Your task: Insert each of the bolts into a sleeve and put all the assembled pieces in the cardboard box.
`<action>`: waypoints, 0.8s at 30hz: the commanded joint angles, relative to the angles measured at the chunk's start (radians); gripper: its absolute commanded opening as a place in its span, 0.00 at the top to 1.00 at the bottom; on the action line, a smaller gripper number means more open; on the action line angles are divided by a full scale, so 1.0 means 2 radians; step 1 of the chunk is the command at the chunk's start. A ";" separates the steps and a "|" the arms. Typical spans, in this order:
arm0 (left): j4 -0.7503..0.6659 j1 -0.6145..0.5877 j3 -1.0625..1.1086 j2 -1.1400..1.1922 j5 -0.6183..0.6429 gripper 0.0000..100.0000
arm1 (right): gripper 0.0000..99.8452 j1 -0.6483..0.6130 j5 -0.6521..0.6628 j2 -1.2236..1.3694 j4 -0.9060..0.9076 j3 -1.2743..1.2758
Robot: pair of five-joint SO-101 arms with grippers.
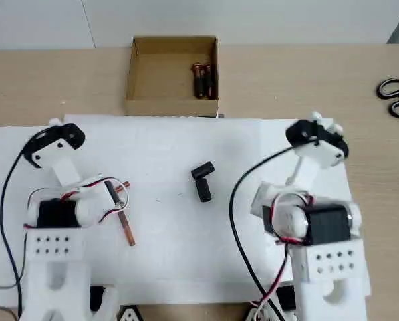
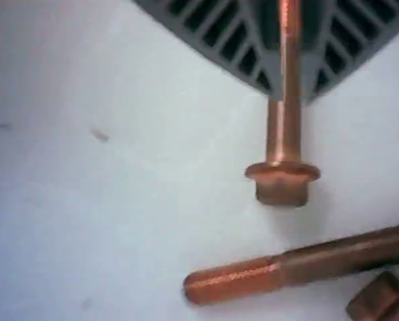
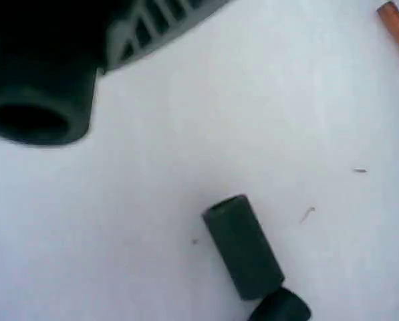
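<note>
My left gripper (image 2: 285, 47) is shut on a copper bolt (image 2: 283, 144), which is roughly level just above the white mat. A second bolt (image 2: 299, 266) lies on the mat beside it, and the head of a third (image 2: 381, 304) shows at the edge. In the high view the left gripper (image 1: 112, 190) is at the mat's left, with a loose bolt (image 1: 125, 227) next to it. My right gripper (image 3: 72, 53) is shut on a black sleeve (image 3: 39, 100), its open end facing the camera. Two more sleeves (image 1: 202, 170) (image 1: 204, 191) lie mid-mat. The cardboard box (image 1: 138, 73) holds assembled pieces (image 1: 202, 80).
The white mat (image 1: 166, 254) covers the table in front of both arms. Scissors (image 1: 396, 93) lie on the bare wood at the far right. A black cable (image 1: 236, 221) loops across the mat from the right arm (image 1: 313, 144).
</note>
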 commanded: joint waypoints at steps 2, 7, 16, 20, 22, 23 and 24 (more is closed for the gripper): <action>-0.012 0.002 -0.020 0.044 0.001 0.99 | 1.00 0.021 0.004 -0.029 -0.010 0.009; -0.011 0.007 -0.020 0.084 0.000 0.98 | 1.00 0.048 0.017 -0.034 -0.025 0.028; -0.021 0.039 -0.019 0.097 0.002 0.89 | 1.00 0.051 0.022 -0.034 -0.046 0.042; -0.022 0.038 -0.016 0.098 0.002 0.89 | 1.00 0.051 0.022 -0.031 -0.046 0.042; -0.022 0.038 -0.016 0.099 0.002 0.89 | 1.00 0.051 0.022 -0.031 -0.046 0.042; -0.022 0.038 -0.016 0.099 0.002 0.89 | 1.00 0.051 0.022 -0.031 -0.046 0.042; -0.022 0.038 -0.016 0.099 0.001 0.89 | 1.00 0.050 0.022 -0.031 -0.046 0.042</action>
